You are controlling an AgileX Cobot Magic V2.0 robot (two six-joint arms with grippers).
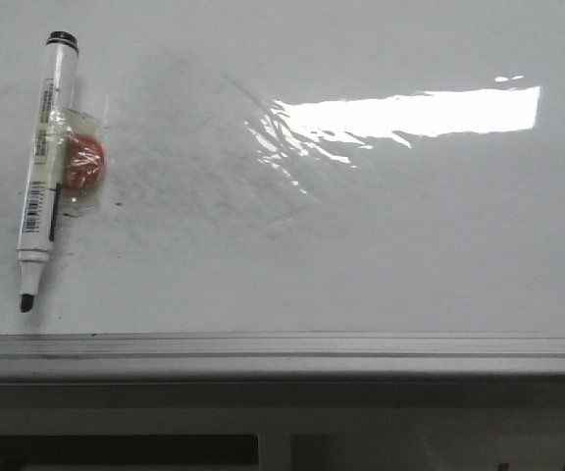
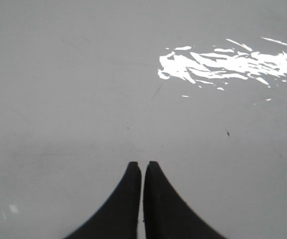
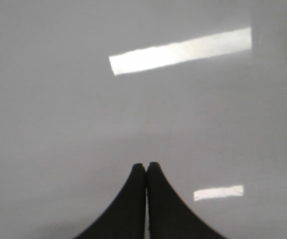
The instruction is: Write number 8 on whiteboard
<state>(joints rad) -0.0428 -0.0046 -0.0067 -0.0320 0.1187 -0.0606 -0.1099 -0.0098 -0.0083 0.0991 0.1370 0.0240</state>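
Observation:
The whiteboard (image 1: 361,255) fills the front view, glossy white with faint grey smudges and a grey frame edge (image 1: 282,353) along the front. No number 8 shows on it. A white marker (image 1: 45,162) with a black end and bare black tip lies at the far left, tip toward the front edge, taped to a red round piece (image 1: 83,163). My left gripper (image 2: 143,164) is shut and empty above bare board. My right gripper (image 3: 146,165) is shut and empty above bare board. Neither gripper shows in the front view.
A bright light glare (image 1: 400,113) lies across the board's right half. Faint grey smudges (image 1: 204,147) spread over the middle left. Below the frame edge a dark gap and table structure (image 1: 273,446) show.

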